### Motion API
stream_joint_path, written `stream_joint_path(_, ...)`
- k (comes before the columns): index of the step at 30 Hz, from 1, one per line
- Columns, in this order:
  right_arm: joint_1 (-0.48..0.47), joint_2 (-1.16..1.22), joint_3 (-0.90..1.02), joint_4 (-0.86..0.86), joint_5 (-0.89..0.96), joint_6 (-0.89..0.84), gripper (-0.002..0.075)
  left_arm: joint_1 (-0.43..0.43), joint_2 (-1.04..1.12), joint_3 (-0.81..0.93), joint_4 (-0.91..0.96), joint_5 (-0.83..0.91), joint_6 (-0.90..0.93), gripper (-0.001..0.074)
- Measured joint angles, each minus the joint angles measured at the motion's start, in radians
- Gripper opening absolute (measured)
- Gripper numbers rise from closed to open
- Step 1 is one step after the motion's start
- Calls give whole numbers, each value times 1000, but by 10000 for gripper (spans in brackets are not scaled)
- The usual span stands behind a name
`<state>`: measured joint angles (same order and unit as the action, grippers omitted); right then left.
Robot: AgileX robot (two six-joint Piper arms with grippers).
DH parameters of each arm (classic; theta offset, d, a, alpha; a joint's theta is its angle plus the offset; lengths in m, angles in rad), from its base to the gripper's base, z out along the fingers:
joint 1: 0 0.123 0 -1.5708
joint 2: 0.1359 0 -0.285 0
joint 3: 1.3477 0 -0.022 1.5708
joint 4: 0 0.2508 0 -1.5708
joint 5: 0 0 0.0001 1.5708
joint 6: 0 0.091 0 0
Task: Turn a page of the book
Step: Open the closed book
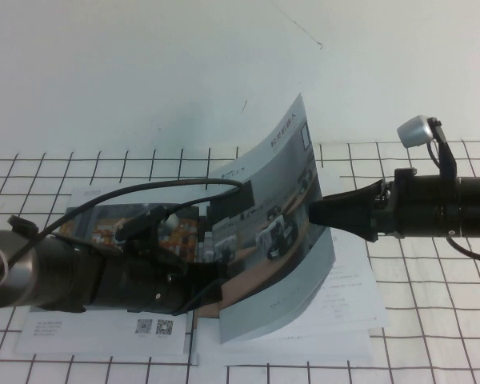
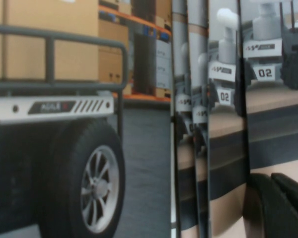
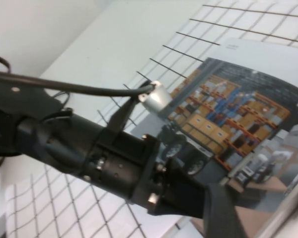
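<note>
The left arm's hand (image 3: 213, 208) reaches in from nine o'clock over the gridded desk (image 3: 154, 29), pressing down on the book (image 3: 248, 106), open at its warehouse photo.

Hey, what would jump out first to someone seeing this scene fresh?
The page, lifted and curling upright above the open book mid-table. The right gripper meets its right edge, and the left gripper presses low beside the book's fold.

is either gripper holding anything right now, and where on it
The right gripper meets the raised page at its right edge; an actual grip cannot be told. The left gripper sits low at the book spine.
</note>
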<state>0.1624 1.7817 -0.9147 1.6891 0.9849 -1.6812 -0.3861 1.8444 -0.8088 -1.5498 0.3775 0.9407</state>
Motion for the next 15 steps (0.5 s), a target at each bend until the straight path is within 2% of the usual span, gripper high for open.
stream_joint_path(5, 24, 0, 0, 0, -77, -5, 333, 0, 0, 0, 0, 0, 1, -3)
stream_joint_path(15, 109, 102, -34, 22, -92, -30, 333, 0, 2, -4, 6, 2, 5, -3)
